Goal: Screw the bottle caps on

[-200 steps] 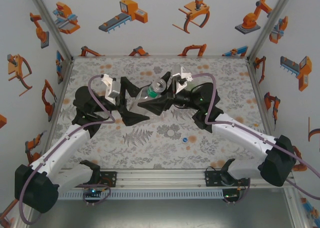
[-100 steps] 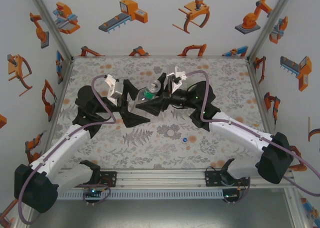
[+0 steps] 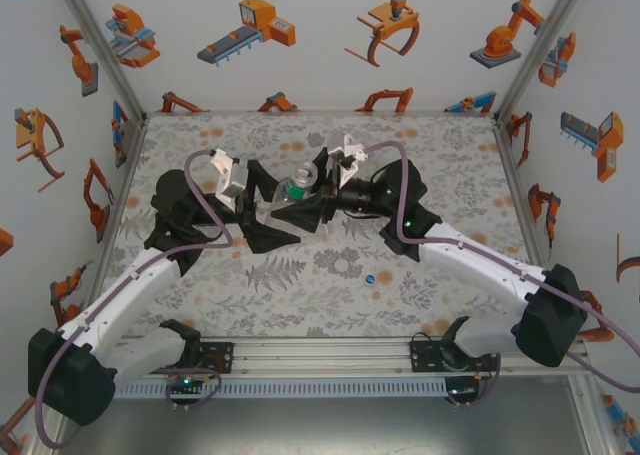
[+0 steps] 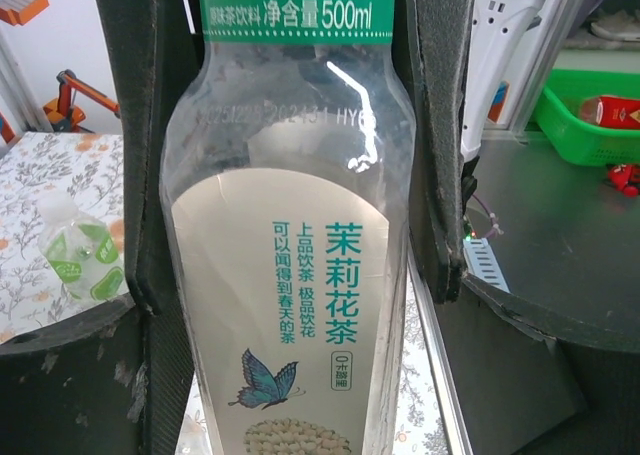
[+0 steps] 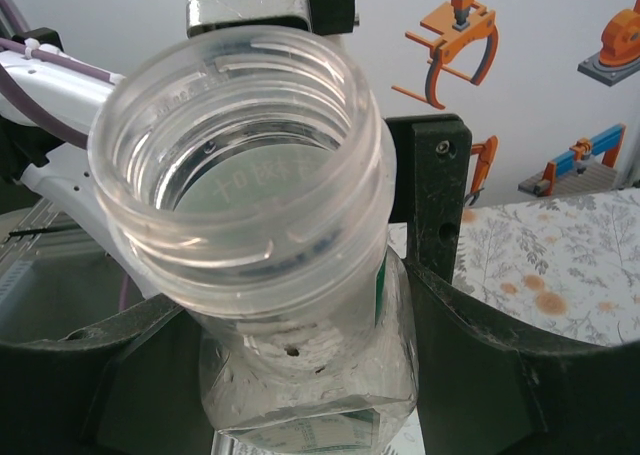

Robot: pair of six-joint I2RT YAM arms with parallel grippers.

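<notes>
The left claw (image 4: 290, 95) has narrowed from wide open, so its two fingers (image 4: 140, 175) now flank the body of the big clear bottle (image 3: 288, 197). They lie against the bottle's sides, but I cannot tell whether they are pressing yet or only closing in. The right claw (image 5: 290, 315) has not altered its grip. It is clenched on the bottle just under the neck and holds it tilted above the middle of the counter (image 3: 300, 305).

This looks like a handover. Once the left claw has the bottle firmly, the right one should be free to go for a cap. The bottle's mouth is open, with bare threads and nothing screwed on.

Two bottles can be counted. One is the big bottle held between the arms. The other is a small bottle (image 4: 80, 250) with green patches, standing on the counter toward the far side; its top is white, possibly a cap already on. One loose cap is visible, the blue cap (image 3: 370, 278), lying on the counter nearer the arm bases and well apart from the held bottle.
</notes>
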